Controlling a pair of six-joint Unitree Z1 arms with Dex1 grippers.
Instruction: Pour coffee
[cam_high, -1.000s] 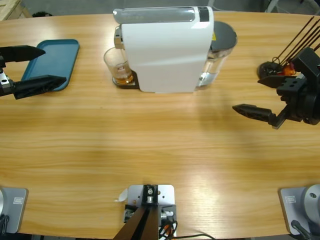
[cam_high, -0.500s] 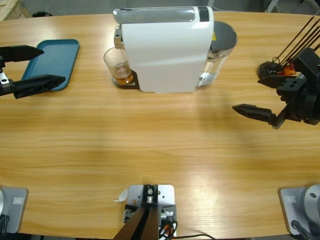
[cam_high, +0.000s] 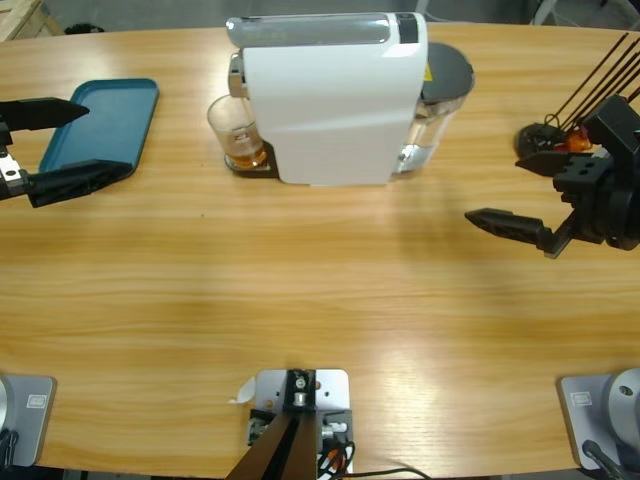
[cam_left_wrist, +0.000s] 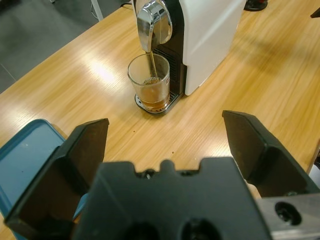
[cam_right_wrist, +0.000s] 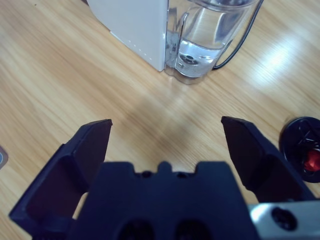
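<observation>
Coffee (cam_left_wrist: 152, 97) brewing, I keep both arms clear.
Glass (cam_high: 236, 131) sits under the spout to catch it; left gripper (cam_high: 62, 143) and right gripper (cam_high: 520, 195) wait wide, empty.

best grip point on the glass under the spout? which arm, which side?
Probably the left gripper, open and facing the glass. Grip the bare wall across its middle, above the coffee, coming level from the open table side away from the coffee machine. It stands upright on the drip tray, the spout is just over the rim with a stream falling in, and the machine blocks the far side.
</observation>
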